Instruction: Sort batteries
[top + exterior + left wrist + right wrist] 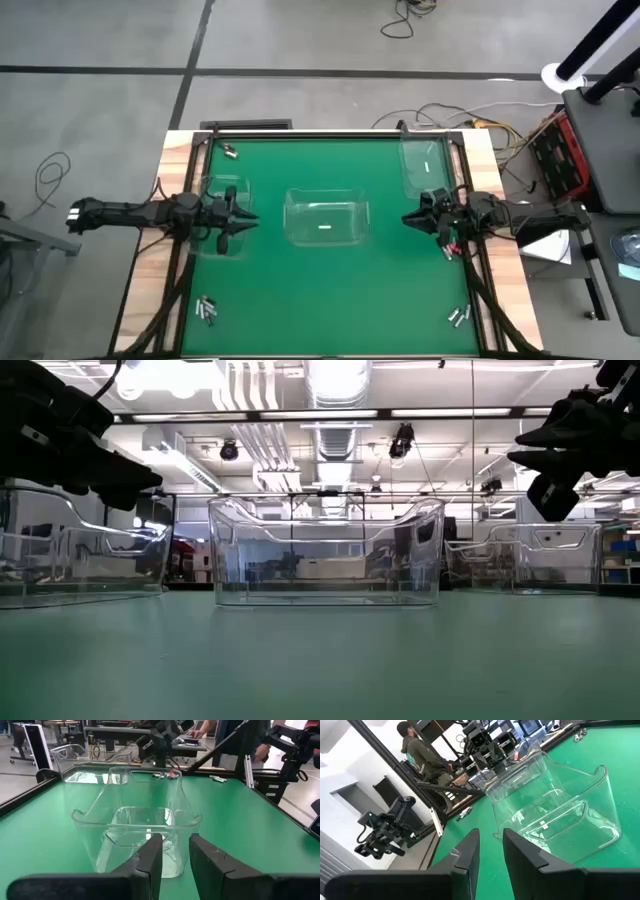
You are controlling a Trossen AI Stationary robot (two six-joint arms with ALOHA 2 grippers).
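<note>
Small silvery batteries lie in loose groups on the green table: at the far left [230,151], near left [207,311], near right [458,316], and at the right edge [448,248] beside a small red object. My left gripper [245,222] hovers over the left clear bin [215,192], pointing toward the middle bin [325,218]. Its fingers stand narrowly open, nothing between them [175,855]. My right gripper [408,220] faces the middle bin from the right, also narrowly open and holding nothing [491,851]. Both hang above the table in the low view.
A third clear bin [425,165] stands at the far right. The middle bin [135,830] lies between the two grippers. Black rails [190,250] frame the table's sides. Cables and a red case [560,160] lie off the table to the right. A person [415,750] shows beyond the table.
</note>
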